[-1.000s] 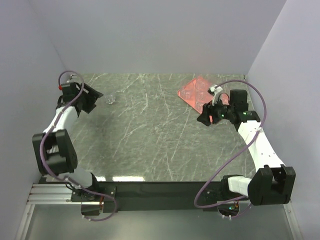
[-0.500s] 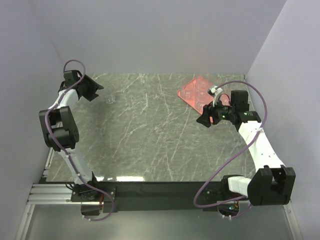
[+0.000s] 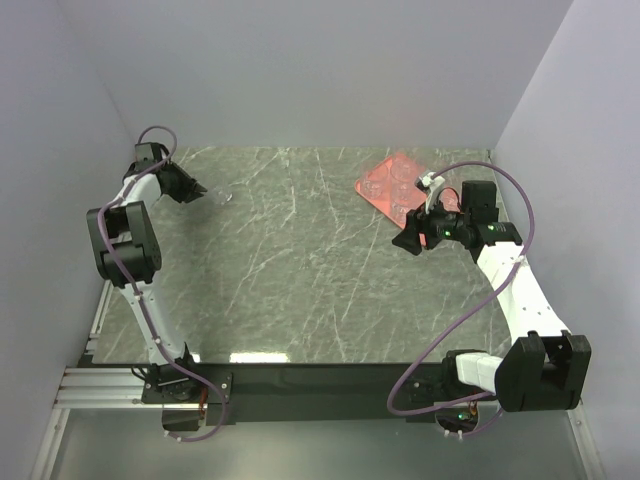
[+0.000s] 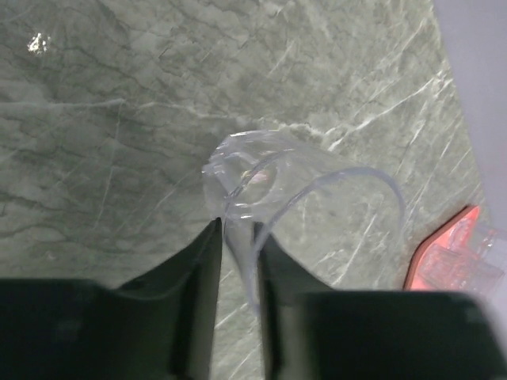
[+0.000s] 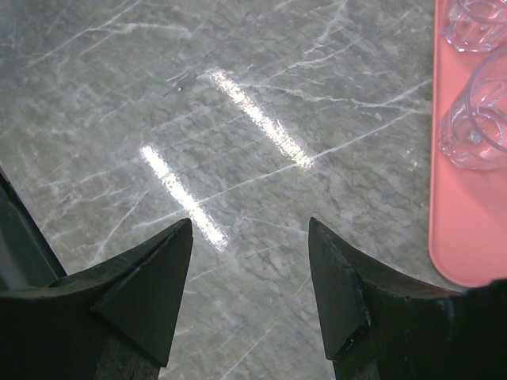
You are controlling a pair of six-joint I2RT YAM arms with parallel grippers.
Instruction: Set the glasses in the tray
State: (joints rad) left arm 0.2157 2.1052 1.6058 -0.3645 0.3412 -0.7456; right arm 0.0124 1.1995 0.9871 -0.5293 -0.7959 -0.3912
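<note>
Your left pincer (image 3: 203, 190) sits in the upper left of the top view. Its fingers are drawn close together and pinch the wall of one clear glass (image 3: 222, 197), which stands on the table (image 3: 300, 260). In the left wrist view the wall runs up between the two dark fingertips, one on each side.

Your right pincer (image 3: 407, 240) sits at the right of the top view with its fingers spread and nothing between them. It is over bare marble, just below the pink tray (image 3: 385, 185).

In the right wrist view, two glasses (image 5: 475, 127) stand in the tray at the upper right edge of the frame.
</note>
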